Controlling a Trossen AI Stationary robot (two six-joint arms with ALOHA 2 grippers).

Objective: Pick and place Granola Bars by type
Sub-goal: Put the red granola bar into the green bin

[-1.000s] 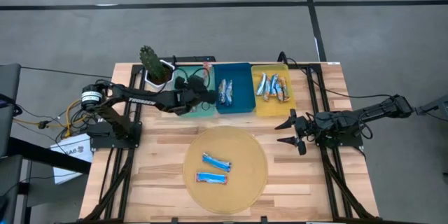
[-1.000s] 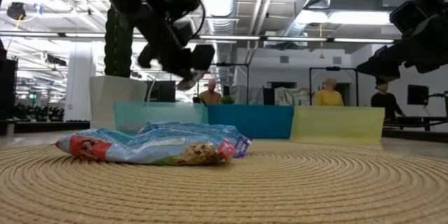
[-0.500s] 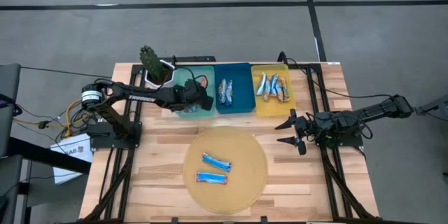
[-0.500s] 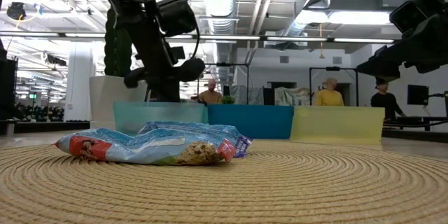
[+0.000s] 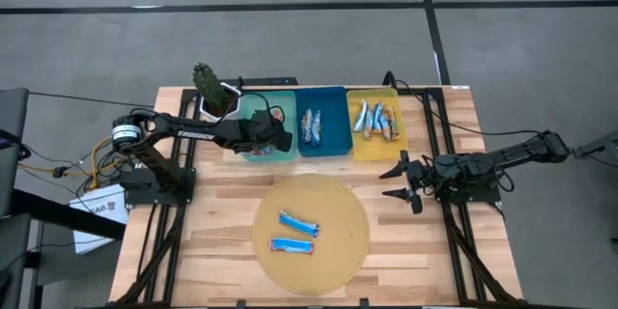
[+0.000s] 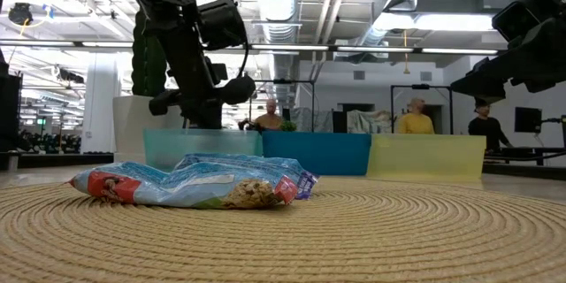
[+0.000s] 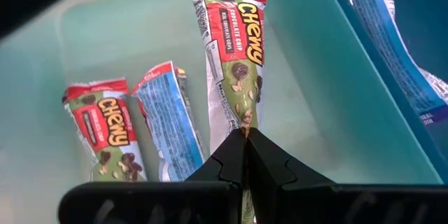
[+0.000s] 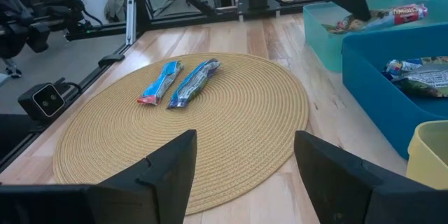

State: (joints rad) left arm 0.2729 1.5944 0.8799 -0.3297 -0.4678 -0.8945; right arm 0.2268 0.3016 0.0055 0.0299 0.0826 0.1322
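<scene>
Wooden table (image 5: pixel 217 222) carries a round woven mat (image 5: pixel 311 233), three trays (image 5: pixel 323 145), and apparently a potted plant (image 5: pixel 212 89).

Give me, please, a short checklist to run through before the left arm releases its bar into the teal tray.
1. Left gripper shut on the red Chewy bar: ok.
2. Held bar is over the teal tray, not the blue tray: ok.
3. Type match: a red Chewy bar already in the tray looks the same: ok. The bar beside it shows its back: cannot tell.
4. Bare tray floor below for the drop: ok.
5. Right gripper open and waiting beside the round mat, away from the trays: ok.
</scene>
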